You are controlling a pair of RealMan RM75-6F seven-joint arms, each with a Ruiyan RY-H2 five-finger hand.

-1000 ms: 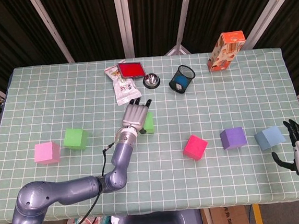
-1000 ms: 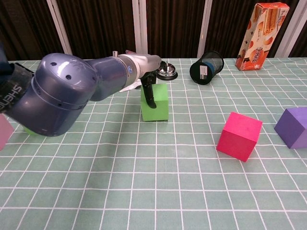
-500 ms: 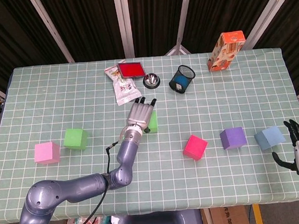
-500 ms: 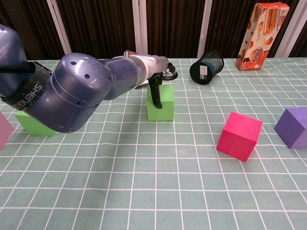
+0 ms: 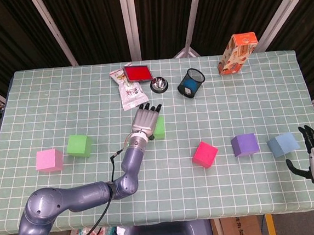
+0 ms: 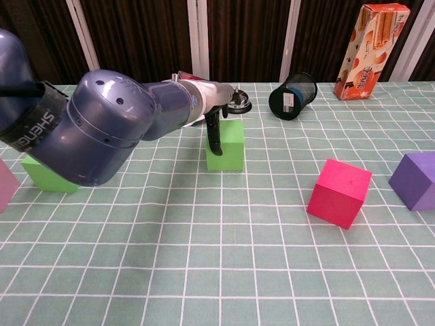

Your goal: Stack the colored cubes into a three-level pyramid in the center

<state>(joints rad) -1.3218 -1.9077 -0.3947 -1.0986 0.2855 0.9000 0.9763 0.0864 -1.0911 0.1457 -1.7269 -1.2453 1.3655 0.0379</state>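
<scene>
left hand (image 5: 145,120): resting at the central green cube (image 6: 228,144), thumb at its near face, fingers reaching past its left side. can't tell if you actually have a grip or are just nudging it (finger side hidden).
why there: looks like you're seating this cube mid-table as a base block.
cube vs hand: just right of the fingers, touching, flat on the checked cloth (image 5: 62,98).
right hand (image 5: 313,152): parked at the table's right edge, fingers apart, holding nothing.
rest of stock: second green cube (image 5: 78,146) and pink cube (image 5: 49,160) far left; magenta cube (image 5: 205,154), purple cube (image 5: 244,144), blue cube (image 5: 282,144) to the right, all single, nothing stacked yet.
</scene>
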